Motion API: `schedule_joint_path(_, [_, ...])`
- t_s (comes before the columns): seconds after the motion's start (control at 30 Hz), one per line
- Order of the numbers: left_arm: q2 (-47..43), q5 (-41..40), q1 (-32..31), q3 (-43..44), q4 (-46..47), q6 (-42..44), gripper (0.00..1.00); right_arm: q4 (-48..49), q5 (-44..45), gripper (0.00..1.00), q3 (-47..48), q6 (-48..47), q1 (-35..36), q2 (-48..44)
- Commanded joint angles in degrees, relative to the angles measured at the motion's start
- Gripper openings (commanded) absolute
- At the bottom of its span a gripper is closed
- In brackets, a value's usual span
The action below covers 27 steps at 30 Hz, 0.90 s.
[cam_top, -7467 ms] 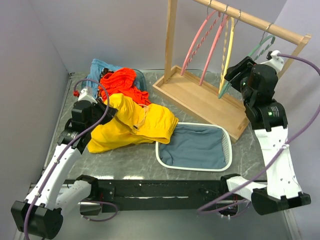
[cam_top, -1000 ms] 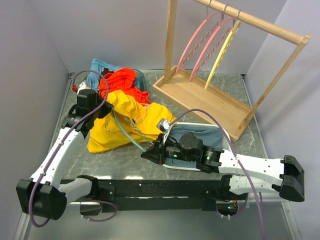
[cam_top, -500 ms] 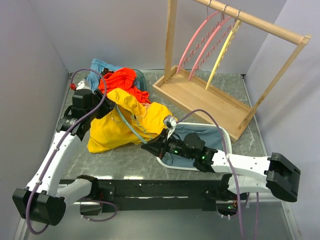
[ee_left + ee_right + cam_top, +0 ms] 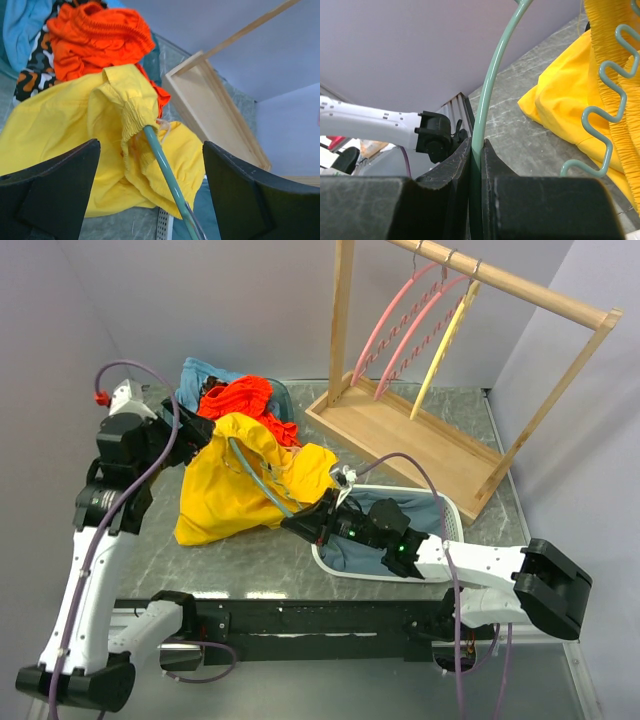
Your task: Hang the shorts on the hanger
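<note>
Your right gripper (image 4: 300, 523) is clamped on the teal rod of the hanger (image 4: 258, 485), well above the middle of the bench, by the basket. From there the hanger reaches toward the far-left corner, and its arm goes into the gathered waistband of the shorts (image 4: 240, 495). The shorts lie heaped on the left half of the bench, touching the orange-red garment (image 4: 240, 400) behind them. Your left gripper (image 4: 151, 143) is near the left edge. Its fingers stand wide apart and hold nothing, and it faces the shorts.
</note>
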Motion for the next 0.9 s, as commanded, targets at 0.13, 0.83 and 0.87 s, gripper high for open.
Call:
schedule_joint_path(0.13, [-10.24,4.73,0.19,-0.99,3.22,6.14,0.81,7.72,-4.17,0.00,4.25,5.16,-3.83,1.45])
schedule_joint_path(0.83, [-2.27,-9.46,-23.17,-5.66,6.40,15.20,0.61,10.43,-14.63,0.00,14.89,22.39,-11.66,13.59])
schedule_joint_path(0.87, [-1.38,-11.76,-23.62,-5.31,6.14,15.20,0.61,10.34,-14.72,0.00,14.98,22.57,-11.66,13.85])
